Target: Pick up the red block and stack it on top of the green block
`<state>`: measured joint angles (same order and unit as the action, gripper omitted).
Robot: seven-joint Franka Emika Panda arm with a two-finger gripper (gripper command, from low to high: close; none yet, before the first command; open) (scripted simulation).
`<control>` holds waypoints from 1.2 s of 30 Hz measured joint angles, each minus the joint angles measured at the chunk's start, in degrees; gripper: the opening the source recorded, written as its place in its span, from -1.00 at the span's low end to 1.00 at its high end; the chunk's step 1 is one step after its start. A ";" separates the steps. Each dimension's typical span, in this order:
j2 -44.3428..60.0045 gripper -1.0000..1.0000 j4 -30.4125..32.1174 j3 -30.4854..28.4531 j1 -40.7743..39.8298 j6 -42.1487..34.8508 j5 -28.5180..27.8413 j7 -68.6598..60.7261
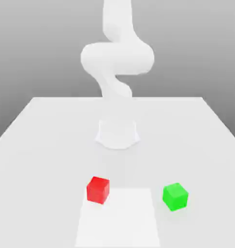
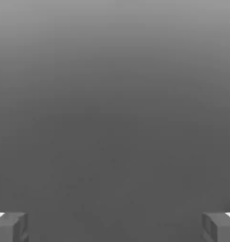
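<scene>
The red block (image 1: 98,189) rests on the white table (image 1: 42,145) toward the exterior view's left, near the front. The green block (image 1: 175,196) sits apart from it toward the exterior view's right, about level with it. In the hand view, my gripper (image 2: 115,227) is open: its two grey fingertips (image 2: 11,227) stand far apart with nothing between them, and plain grey background lies beyond them. Neither block is touched.
The white arm (image 1: 117,58) rises from its round base (image 1: 117,133) at the table's middle, behind both blocks, and bends up past the frame's top. A slightly lighter square patch (image 1: 118,218) lies on the table between the blocks.
</scene>
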<state>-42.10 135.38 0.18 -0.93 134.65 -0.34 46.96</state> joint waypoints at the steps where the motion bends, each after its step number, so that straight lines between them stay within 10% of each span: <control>1: 1.85 0.00 1.72 0.07 -0.46 1.40 -0.15 0.54; 17: 34.52 0.00 29.28 -1.41 -6.59 25.49 -0.43 7.97; 24: 51.65 0.00 29.24 -0.75 -7.53 39.54 1.24 7.35; 25: 52.89 -1.00 29.08 -0.73 -7.55 40.61 1.25 7.35; 36: 45.74 -1.00 30.09 -0.72 -7.70 34.49 0.63 7.83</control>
<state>3.64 165.47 -0.54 -8.63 169.14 0.29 54.79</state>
